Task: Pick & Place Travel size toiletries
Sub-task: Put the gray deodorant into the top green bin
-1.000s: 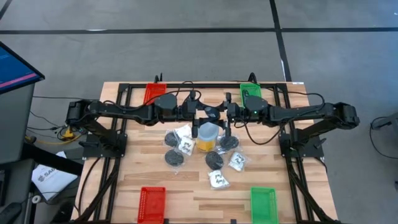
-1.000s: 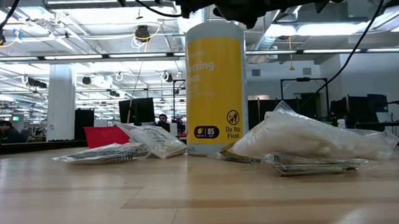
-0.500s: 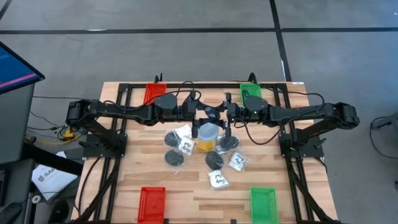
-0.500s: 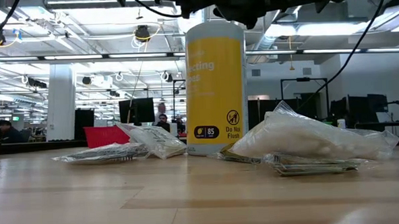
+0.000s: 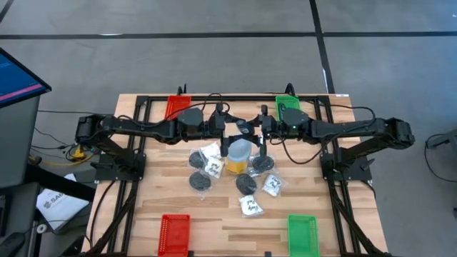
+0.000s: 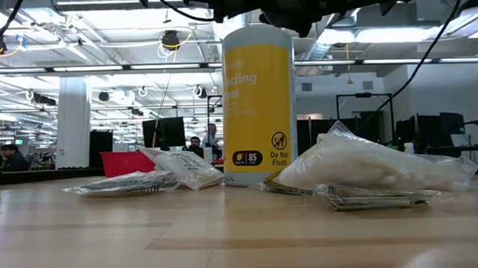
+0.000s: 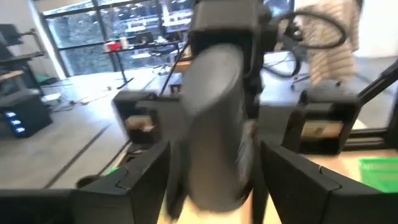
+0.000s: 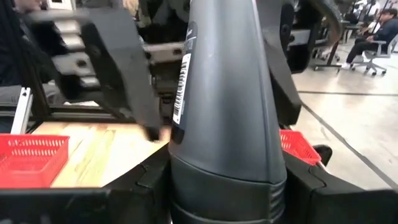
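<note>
- Both arms meet over the middle of the bench [image 5: 343,214], above the yellow wipes canister [image 5: 238,157].
- A dark grey bottle [image 8: 227,112] with a barcode label hangs in the air between the two claws.
- The right claw [image 5: 257,131] is closed on the bottle, with a finger against each side.
- The left claw [image 5: 232,130] is spread wide. In its wrist view there is a gap on both sides of the bottle, so we judge it carries no load.
- The other toiletries lie loose around the canister: clear packets [image 5: 211,160] and black round pieces [image 5: 199,181].
- The near green tray [image 5: 302,230] and red tray [image 5: 174,232] look unfilled.

Risks, as we judge them:
- The bottle tapers and looks smooth. With one claw on it, it could slide or tip out and drop onto the canister lid or the packets below.
- The claws are very close together. If the left pulls back crooked, a finger could clip the bottle and twist it in the right's grip.
- A low swing toward a tray could catch the tall canister, which would topple easily.
</note>
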